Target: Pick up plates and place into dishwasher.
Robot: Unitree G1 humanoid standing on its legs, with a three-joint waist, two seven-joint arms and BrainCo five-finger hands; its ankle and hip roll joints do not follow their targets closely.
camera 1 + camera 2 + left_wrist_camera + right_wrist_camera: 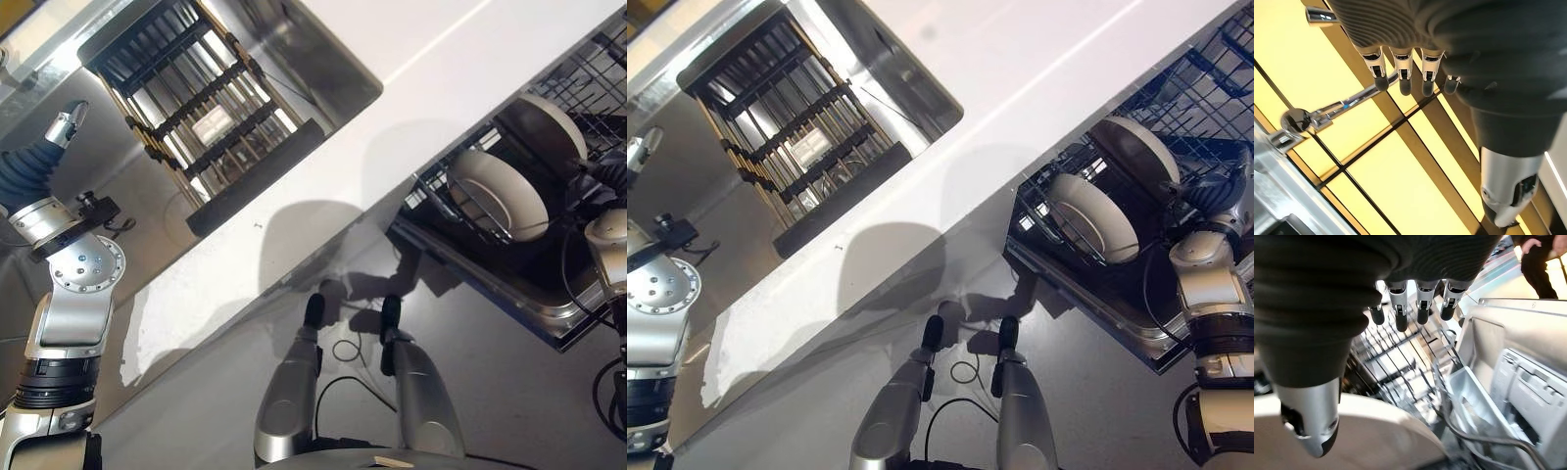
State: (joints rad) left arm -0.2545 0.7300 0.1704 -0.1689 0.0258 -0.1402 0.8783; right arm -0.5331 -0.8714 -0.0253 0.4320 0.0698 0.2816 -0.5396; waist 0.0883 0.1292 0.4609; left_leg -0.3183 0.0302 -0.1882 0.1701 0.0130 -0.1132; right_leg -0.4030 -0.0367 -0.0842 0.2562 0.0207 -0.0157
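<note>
Plates [1095, 217] upright in rack [1205, 93] | right robot hand [1415, 303] probably empty, rim partly hidden

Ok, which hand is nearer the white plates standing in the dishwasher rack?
Right. The right hand hangs over the dishwasher rack, just above the plates. The left hand is across the counter, beside the sink rack.

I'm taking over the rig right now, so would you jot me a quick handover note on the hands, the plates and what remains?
Left hand: open, empty, raised near the faucet over the sink.
Right hand: open, empty, over the dishwasher rack.
Plates: two plates stand on edge in the rack.
Sink rack: no plates visible in it.
Done: two plates loaded.
Left: none visible to pick up; check the sink and counter beyond the views.
</note>
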